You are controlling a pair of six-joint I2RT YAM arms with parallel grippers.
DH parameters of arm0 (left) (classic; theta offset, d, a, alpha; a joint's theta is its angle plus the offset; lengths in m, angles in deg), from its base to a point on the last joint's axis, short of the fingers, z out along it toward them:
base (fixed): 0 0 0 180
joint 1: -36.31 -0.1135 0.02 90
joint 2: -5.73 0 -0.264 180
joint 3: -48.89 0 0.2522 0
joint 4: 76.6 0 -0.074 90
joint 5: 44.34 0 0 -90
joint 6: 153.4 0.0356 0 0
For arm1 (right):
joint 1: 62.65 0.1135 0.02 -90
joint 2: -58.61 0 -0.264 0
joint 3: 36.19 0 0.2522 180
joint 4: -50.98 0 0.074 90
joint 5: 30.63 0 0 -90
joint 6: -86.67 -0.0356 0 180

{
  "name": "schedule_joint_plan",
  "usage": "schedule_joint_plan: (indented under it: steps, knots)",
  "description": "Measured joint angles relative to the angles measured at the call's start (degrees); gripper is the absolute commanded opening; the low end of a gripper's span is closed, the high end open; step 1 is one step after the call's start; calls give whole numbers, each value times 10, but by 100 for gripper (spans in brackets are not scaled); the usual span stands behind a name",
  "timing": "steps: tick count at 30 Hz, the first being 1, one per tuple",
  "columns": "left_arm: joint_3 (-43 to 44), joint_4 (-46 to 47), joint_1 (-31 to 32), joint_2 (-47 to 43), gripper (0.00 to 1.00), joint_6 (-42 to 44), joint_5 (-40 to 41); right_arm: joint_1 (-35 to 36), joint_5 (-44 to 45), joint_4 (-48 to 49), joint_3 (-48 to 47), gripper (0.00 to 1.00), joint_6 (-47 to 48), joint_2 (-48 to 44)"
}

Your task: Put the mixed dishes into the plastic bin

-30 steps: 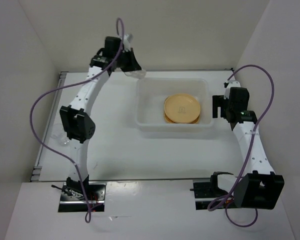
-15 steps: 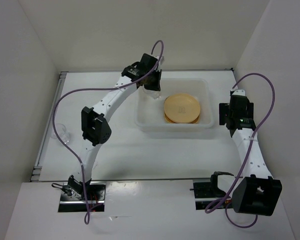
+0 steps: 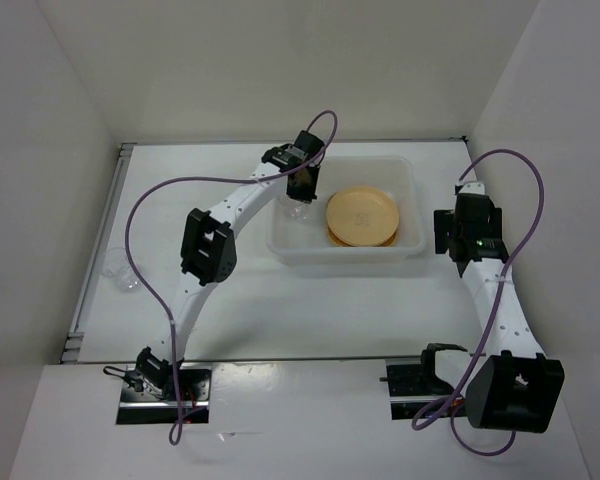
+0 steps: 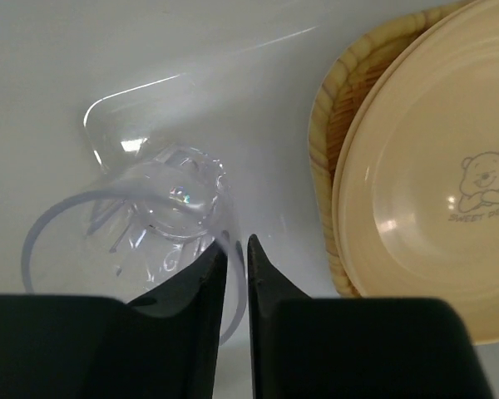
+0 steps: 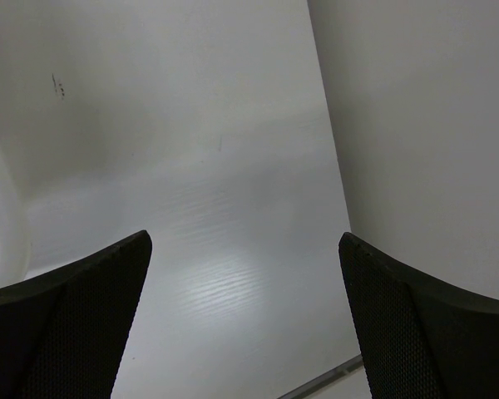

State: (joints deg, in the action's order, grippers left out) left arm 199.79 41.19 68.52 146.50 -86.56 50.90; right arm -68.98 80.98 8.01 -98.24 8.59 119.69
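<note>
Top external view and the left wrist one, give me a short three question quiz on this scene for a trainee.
1. True or false: the left pincer is shut on the wall of a small clear plastic cup.
2. Pick one. The round pale-orange plate lies: A, on the square orange-tan woven tray inside the translucent white plastic bin; B, beneath that tray; C, outside the bin.
3. Fill in: the second clear cup sits on the white table, ___ the bin (inside or outside).
Key: 1 true; 2 A; 3 outside.
</note>
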Motion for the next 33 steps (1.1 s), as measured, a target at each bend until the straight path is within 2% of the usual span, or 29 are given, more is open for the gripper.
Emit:
schedule_joint_plan:
  steps: [2,4,7,8,12,15,17,18,21,24,29,33]
  knots:
    - [0,0,0,0,38,-4,0,2,0,0,0,97,1,-3]
    - [2,1,1,0,60,-7,0,2,-2,0,0,97,1,-6]
    - [20,-11,1,1,71,-10,0,2,-6,0,0,97,2,-12]
    - [33,-15,1,0,80,-11,2,2,-7,0,1,97,2,-14]
    - [82,-15,1,-38,90,-13,39,2,-11,0,1,97,6,-23]
    - [93,-16,1,-119,92,-19,121,2,-15,1,2,97,7,-27]
    - [72,-30,-5,-195,98,-40,185,2,-18,2,6,97,8,-30]
    - [55,-46,-14,-236,98,-59,214,2,-20,2,8,97,8,-31]
    - [-31,-104,-70,-340,99,-122,267,3,-23,2,11,97,8,-33]
    - [-190,-137,-149,-412,99,-175,297,6,-25,5,11,97,8,-35]
    - [-443,-156,-241,-404,99,-222,252,21,-24,6,11,97,8,-35]
    - [-563,-152,-292,-395,99,-240,203,43,-24,6,11,97,9,-31]
